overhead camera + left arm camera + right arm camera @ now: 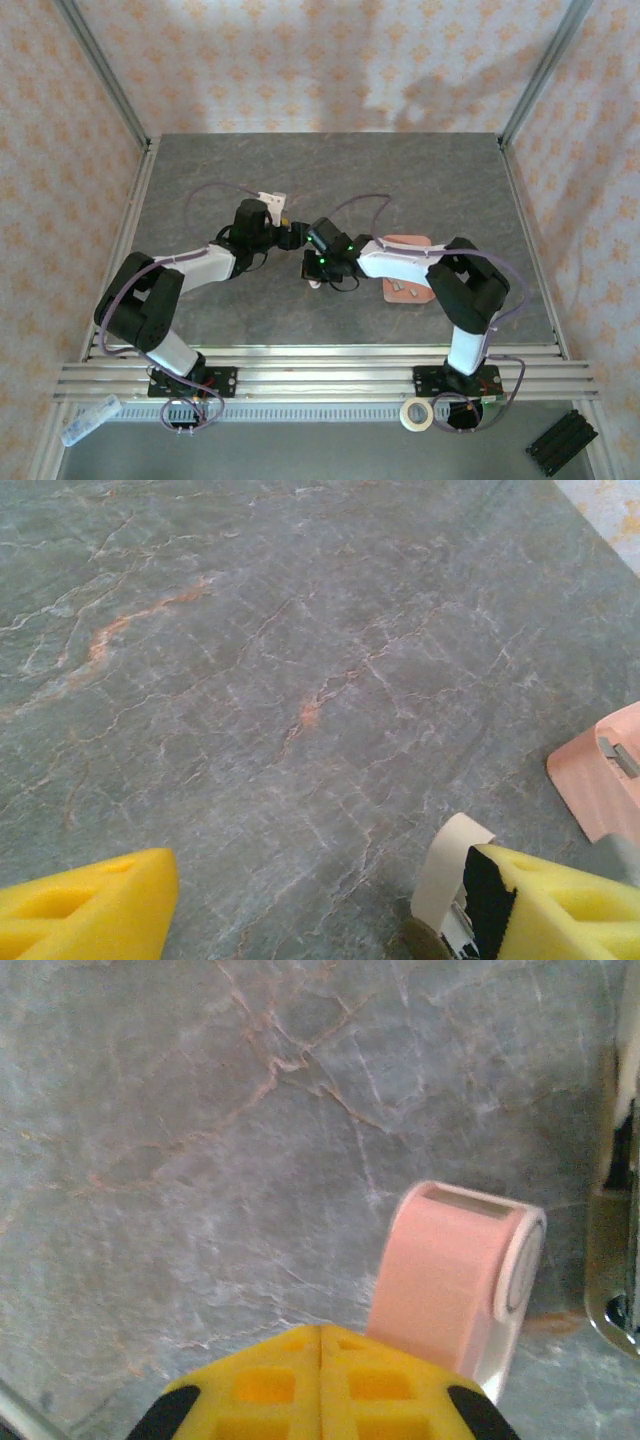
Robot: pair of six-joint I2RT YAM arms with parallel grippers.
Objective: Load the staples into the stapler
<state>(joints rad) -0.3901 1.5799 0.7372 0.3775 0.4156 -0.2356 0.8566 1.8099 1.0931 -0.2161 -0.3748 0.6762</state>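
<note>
Staples [618, 756] are lying on pink tray [592, 792], right of left gripper [320, 885], whose fingers are gaping apart, stapler [446, 865] on table below. Right gripper [320, 1335] is pressing closed beside pink block [455, 1260].

Yellow right tool [320, 1348]; grey veined table [250, 680]; pink tray [585, 785].

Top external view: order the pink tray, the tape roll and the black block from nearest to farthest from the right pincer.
From the right pincer:
1. Pink tray, just to its right on the table.
2. Tape roll, at the near edge, right of centre.
3. Black block, out in the near-right corner.
</note>
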